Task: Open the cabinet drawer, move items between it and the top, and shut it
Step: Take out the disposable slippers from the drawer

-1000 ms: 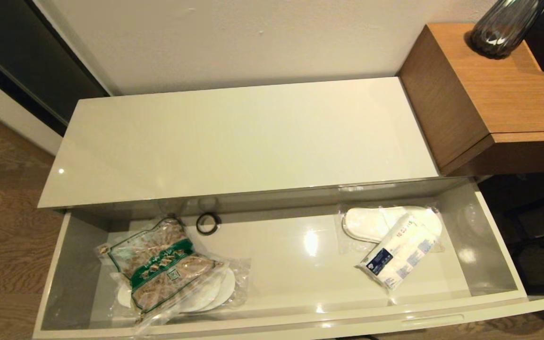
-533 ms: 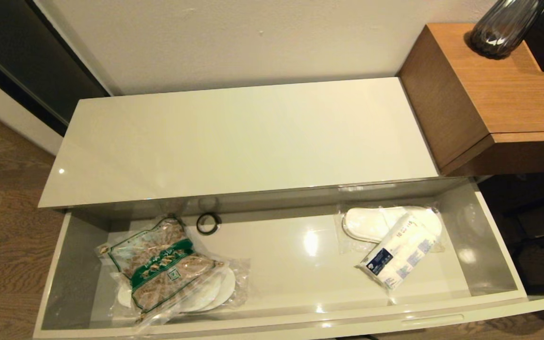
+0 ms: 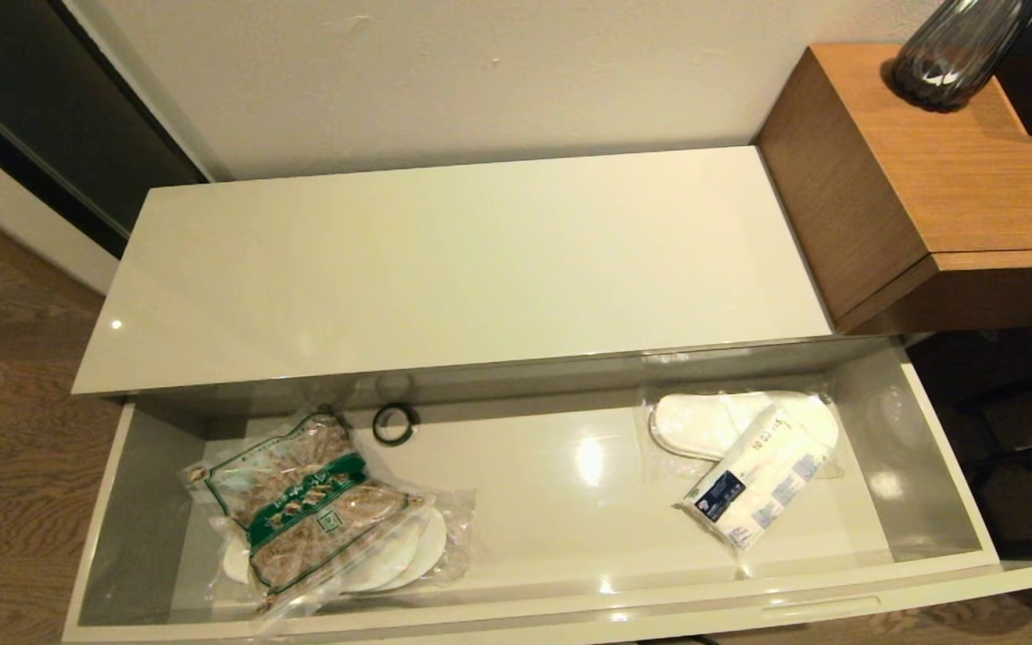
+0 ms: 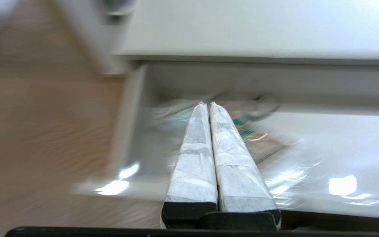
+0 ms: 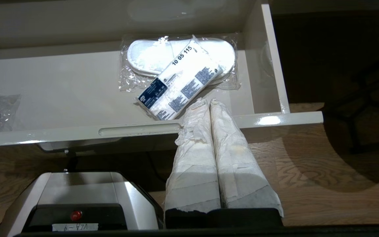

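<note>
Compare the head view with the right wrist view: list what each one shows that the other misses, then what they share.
Only the head view shows the cabinet top, the food bag, and the brown wooden block bearing a dark vase.

Only the right wrist view shows the right gripper, shut and empty, near the drawer front, with the robot's base below.

Both show the open drawer, the wrapped slippers and the tissue pack lying across them.

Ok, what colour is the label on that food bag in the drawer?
Green and white, on the clear bag of tan food; the head view shows it best.
</note>
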Controlling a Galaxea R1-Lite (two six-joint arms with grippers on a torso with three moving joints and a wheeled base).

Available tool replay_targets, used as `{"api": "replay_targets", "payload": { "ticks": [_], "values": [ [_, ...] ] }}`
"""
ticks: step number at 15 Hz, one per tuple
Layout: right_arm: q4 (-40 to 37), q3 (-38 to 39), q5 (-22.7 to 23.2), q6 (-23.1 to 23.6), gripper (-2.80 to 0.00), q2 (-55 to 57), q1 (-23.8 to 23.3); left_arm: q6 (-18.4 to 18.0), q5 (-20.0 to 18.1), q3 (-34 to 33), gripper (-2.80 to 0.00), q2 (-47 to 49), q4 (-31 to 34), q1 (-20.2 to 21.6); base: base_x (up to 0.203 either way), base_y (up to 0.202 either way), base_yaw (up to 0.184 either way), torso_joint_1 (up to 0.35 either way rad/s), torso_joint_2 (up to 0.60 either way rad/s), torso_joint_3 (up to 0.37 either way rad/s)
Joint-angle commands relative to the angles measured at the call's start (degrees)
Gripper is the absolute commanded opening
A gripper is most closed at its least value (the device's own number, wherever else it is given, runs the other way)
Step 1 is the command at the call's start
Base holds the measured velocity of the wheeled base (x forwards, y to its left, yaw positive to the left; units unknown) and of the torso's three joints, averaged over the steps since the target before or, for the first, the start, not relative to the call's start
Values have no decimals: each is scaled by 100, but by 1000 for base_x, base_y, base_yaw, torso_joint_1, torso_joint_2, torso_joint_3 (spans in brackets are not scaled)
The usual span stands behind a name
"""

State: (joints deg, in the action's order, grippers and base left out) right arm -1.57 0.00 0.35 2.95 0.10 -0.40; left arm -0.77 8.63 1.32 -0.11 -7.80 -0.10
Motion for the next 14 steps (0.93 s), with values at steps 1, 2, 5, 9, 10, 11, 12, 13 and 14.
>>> {"api": "replay_targets", "payload": {
  "ticks": [1, 2, 5, 9, 10, 11, 12, 13, 14],
  "values": [
    [-1, 9, 7, 4, -280, 8, -4, 501, -715, -126, -280, 9, 158, 1, 0, 0, 0, 0, 0, 0],
    [-1, 9, 0, 4, -280, 8, -4, 589, -823, -110, -280, 10, 521, 1, 0, 0, 0, 0, 0, 0],
    [-1, 9, 0, 4, -280, 8, -4, 667, -836, -79, -280, 9, 598, 1, 0, 0, 0, 0, 0, 0],
    [7, 9, 0, 4, -280, 8, -4, 658, -854, -114, -280, 11, 463, 1, 0, 0, 0, 0, 0, 0],
    [-1, 9, 9, 4, -280, 8, -4, 666, -854, -114, -280, 11, 463, 1, 0, 0, 0, 0, 0, 0],
    [-1, 9, 0, 4, -280, 8, -4, 657, -854, -114, -280, 11, 463, 1, 0, 0, 0, 0, 0, 0],
    [2, 9, 0, 4, -280, 8, -4, 657, -854, -114, -280, 11, 463, 1, 0, 0, 0, 0, 0, 0],
    [5, 9, 0, 4, -280, 8, -4, 657, -854, -114, -280, 11, 463, 1, 0, 0, 0, 0, 0, 0],
    [-1, 9, 0, 4, -280, 8, -4, 666, -854, -114, -280, 11, 463, 1, 0, 0, 0, 0, 0, 0]
  ]
}}
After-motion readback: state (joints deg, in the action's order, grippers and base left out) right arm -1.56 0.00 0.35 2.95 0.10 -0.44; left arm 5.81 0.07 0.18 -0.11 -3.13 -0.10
